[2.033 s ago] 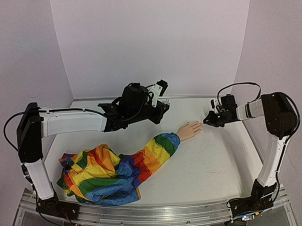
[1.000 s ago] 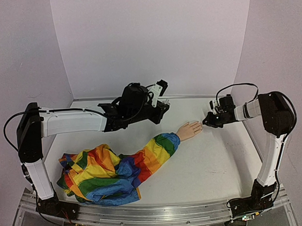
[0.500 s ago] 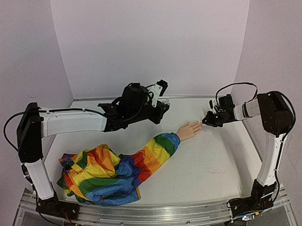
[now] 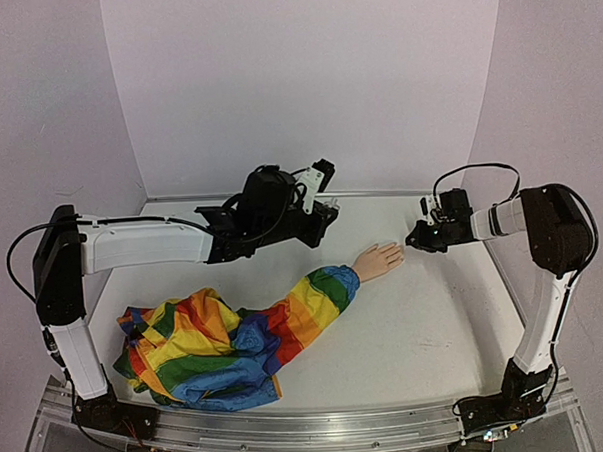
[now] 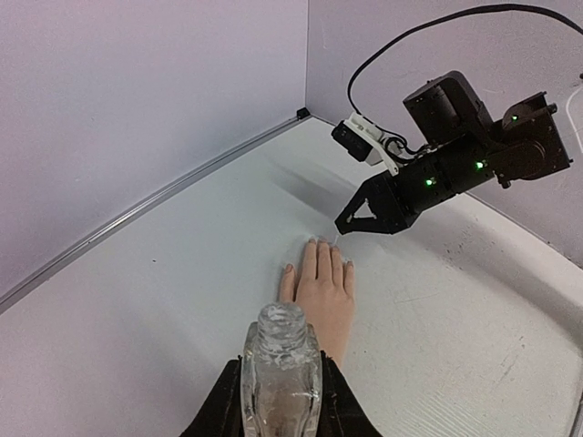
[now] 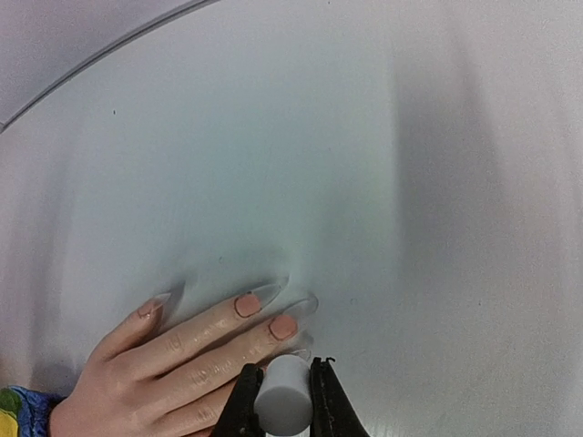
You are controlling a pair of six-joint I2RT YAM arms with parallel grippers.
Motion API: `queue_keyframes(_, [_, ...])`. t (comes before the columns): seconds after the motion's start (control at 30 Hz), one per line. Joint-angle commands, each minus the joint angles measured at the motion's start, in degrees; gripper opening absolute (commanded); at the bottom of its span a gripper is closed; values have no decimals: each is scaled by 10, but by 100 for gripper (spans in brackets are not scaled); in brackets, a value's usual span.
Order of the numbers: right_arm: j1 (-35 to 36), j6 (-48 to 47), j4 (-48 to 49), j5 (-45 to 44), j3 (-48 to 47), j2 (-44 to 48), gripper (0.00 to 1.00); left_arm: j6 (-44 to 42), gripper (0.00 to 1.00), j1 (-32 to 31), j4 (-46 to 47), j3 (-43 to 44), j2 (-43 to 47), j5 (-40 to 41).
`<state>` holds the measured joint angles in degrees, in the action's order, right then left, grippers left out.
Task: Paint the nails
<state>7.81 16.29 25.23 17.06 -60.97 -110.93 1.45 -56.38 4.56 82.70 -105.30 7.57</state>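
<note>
A pale peach mannequin hand [image 4: 380, 259] lies flat on the table, ending a rainbow-striped sleeve [image 4: 226, 336]. Its long clear nails [image 6: 273, 293] point right. My right gripper [image 4: 414, 243] is shut on a white cylindrical brush cap [image 6: 283, 393], held right over the fingertips; the brush tip is hidden under the cap. My left gripper [image 4: 324, 207] is shut on a small clear glass bottle [image 5: 281, 373], held above the table behind the hand. The hand [image 5: 322, 289] and the right gripper [image 5: 372, 217] show in the left wrist view.
The white table [image 4: 426, 321] is bounded by pale purple walls behind and at both sides. The bunched rainbow fabric fills the near left area. A black cable [image 4: 476, 171] loops over the right wrist.
The right gripper has shifted very slightly over the fingertips, little net motion. The left arm and the mannequin hand have not moved.
</note>
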Motion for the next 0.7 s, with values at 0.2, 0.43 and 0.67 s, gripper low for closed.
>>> queue_keyframes(0.2, [7,-6,-7,15,0,13,0,1,0,-2,34,3,40,-4])
queue_keyframes(0.43, [9,-5,-6,10,-6,1,0,-3,0,-2,34,4,39,-2])
queue_keyframes(0.67, [9,-3,-19,-9,-13,-1,0,-5,0,-2,34,4,40,-1])
